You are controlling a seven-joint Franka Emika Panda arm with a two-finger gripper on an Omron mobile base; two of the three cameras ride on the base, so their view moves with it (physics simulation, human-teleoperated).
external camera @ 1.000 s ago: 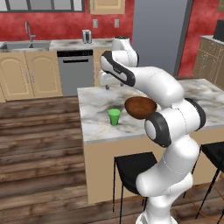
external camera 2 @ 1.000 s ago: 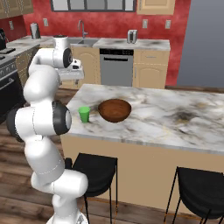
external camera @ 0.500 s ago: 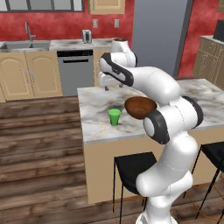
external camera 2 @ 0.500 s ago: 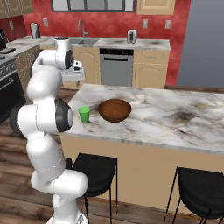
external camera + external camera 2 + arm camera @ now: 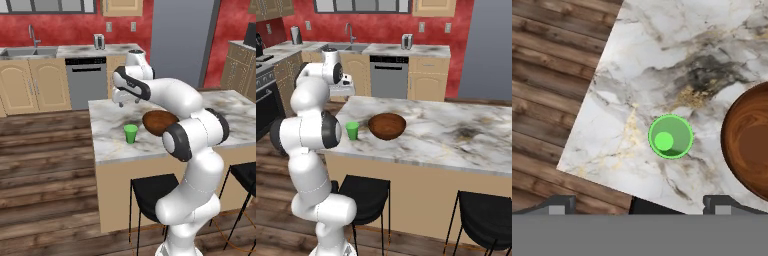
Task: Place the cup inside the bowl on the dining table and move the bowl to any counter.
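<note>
Dining table (image 5: 112, 130): unlabelled cup (image 5: 671, 136) beside bowl (image 5: 747, 142).

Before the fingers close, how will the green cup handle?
The cup looks rigid and probably light, being small and plain. Its smooth handleless wall may slip. Standing upright on the dining table, apart from the bowl, it could tip if nudged.

The scene is lit evenly and brightly, with no single light source to be seen. Only soft, weak shadows are cast under the stools (image 5: 150, 192) and the worktop (image 5: 456, 135) edge. No glare is noticed. All pictures are rendered, slightly soft and coarse, without edge distortion.
</note>
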